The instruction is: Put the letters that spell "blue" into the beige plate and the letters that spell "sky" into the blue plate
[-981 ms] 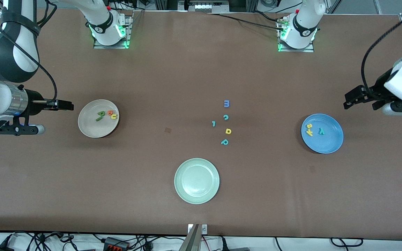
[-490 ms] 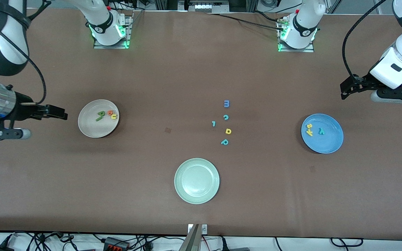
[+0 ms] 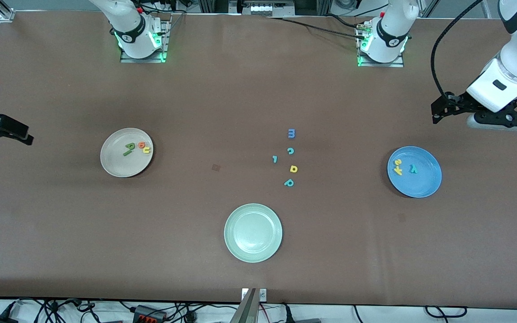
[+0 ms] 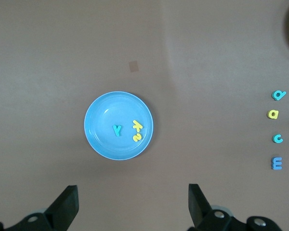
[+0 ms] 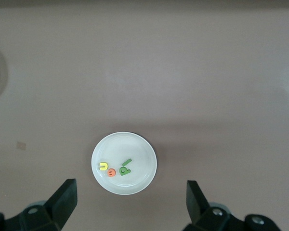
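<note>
b, l, u, e in beige plate; s, k, y in blue plate.

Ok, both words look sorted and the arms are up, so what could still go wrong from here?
1. The yellow s and yellow k lie close to the blue plate's rim; a nudge might tip them out.
2. The green b, dark green l, orange e and yellow u crowd one part of the beige plate.
3. The teal loop-and-stem letter could be mistaken for b.
</note>
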Action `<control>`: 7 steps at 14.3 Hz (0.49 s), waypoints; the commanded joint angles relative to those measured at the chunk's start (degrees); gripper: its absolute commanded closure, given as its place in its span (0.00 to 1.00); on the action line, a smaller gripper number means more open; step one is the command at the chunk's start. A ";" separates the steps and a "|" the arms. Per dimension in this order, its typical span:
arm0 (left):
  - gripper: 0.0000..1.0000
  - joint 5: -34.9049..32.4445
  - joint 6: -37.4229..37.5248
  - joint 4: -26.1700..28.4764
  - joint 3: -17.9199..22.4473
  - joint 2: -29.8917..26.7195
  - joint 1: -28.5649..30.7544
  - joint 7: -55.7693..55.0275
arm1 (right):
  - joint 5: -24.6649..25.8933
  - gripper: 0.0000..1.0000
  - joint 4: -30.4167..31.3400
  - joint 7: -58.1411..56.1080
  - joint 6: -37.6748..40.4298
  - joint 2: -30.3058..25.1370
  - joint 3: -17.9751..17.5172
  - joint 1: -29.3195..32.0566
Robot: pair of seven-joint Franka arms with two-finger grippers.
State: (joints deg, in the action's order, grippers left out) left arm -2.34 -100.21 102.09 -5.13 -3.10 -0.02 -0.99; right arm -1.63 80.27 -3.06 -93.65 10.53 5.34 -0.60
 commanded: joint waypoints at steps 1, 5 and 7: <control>0.00 -0.30 0.98 -1.19 1.61 0.12 -1.38 0.38 | 1.19 0.00 0.85 -0.19 0.05 -1.30 -1.91 2.26; 0.00 -0.30 1.07 -3.55 3.36 1.52 -2.35 0.81 | 1.54 0.00 1.38 0.07 2.32 -1.74 -2.18 1.74; 0.00 -0.30 1.16 -4.35 3.63 2.40 -2.79 0.90 | 2.16 0.00 4.70 0.25 2.08 -4.36 -2.18 1.65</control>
State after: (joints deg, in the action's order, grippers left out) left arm -2.33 -100.21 100.62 -3.04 -2.65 -1.15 -0.91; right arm -0.76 80.82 -3.11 -91.82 9.84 4.29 0.29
